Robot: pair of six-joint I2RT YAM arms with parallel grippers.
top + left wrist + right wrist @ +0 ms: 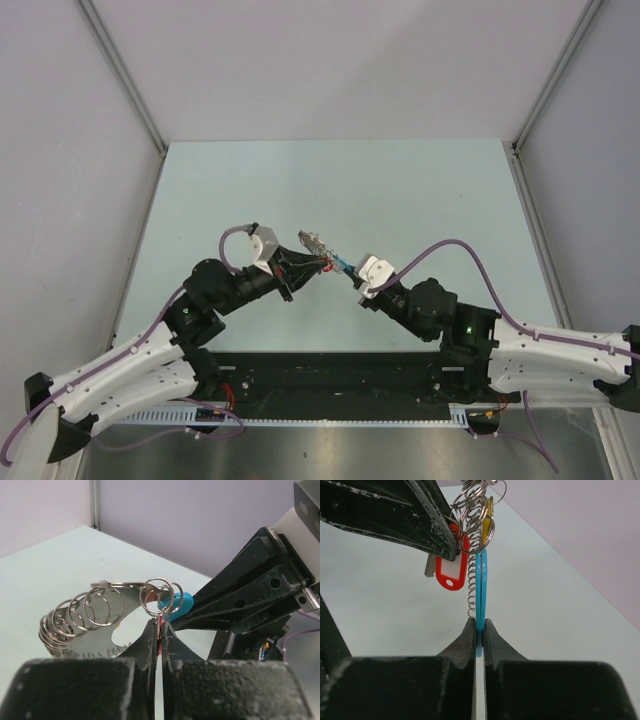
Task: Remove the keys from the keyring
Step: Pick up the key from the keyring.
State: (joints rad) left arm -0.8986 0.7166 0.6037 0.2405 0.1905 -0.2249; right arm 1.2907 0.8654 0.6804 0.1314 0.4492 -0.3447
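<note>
Over table [300, 190], keyring [481, 585] stretches sideways, left pincer [159, 627] pinching key [451, 572], right pincer [480, 626] pinching keyring.

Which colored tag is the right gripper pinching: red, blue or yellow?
The blue tag, clamped edge-on in the right gripper. The left gripper holds the red tag; the yellow tag sits up among the rings.

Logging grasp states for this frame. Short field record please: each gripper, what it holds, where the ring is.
left gripper: shut on red-headed key
right gripper: shut on blue section of keyring
keyring position: held above the table, between both grippers
key status: close against the rings, not yet separated
</note>
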